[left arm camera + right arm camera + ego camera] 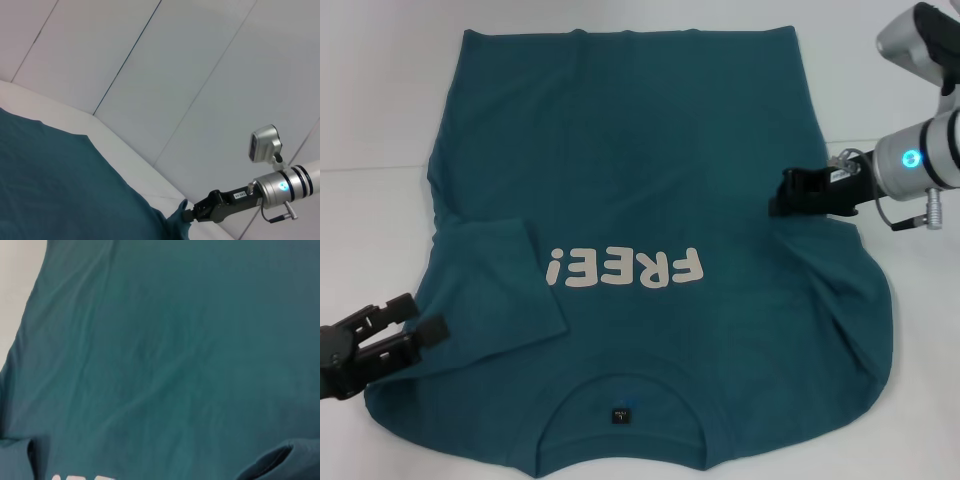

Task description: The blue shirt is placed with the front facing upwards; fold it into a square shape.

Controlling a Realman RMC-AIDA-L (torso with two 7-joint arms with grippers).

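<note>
The head view shows the blue shirt point(650, 190) spread front-up over a white table point(380, 90), its collar point(620, 415) toward the table's near edge and its hem toward the far edge, so the cream lettering "FREE!" point(625, 268) is seen upside down. The sleeve on the robot's left point(495, 290) is already laid inward over the chest. The left gripper point(415, 330) is seen near the table's near left corner, just beside that folded sleeve, its fingers parted and holding nothing. The right gripper point(790, 195) is placed at the shirt's right edge, where the cloth is bunched and lifted; the left wrist view shows a peak of fabric drawn up at its tip point(192, 214), so it is judged to be pinching the shirt. The step in hand is judged to be the folding-in of the right side. The next move calls for that cloth to be let go near the shirt's right edge.
</note>
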